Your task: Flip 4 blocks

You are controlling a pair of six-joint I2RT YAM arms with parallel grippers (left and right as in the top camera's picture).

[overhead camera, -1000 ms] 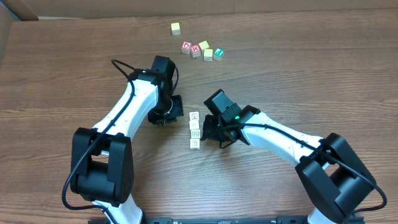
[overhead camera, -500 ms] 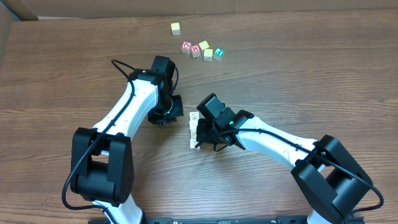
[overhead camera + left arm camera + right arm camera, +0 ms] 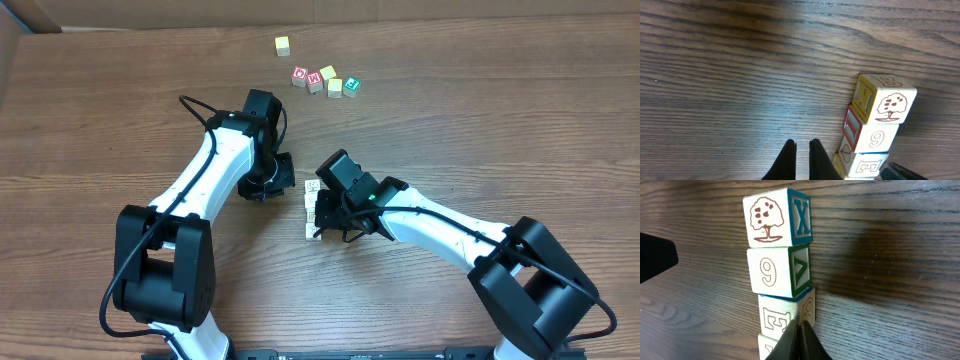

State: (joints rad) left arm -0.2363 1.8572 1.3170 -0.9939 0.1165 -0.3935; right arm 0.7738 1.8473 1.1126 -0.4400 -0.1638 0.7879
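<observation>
Matt wooden blocks w/ printed faces; table prob. wood-grain laminate.

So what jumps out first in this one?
The row of four cream blocks mid-table, tree picture at one end. The right gripper, shut, noses against the edge of the E block, while the left gripper, also shut, hovers over the table beside the row. Loose colored cubes lie near the far edge.

Looked like a robotics lab bench: wood-grain table, white-and-black left arm and right arm based at 6 o'clock, cardboard along 12 o'clock, loose toy cubes near 12.
</observation>
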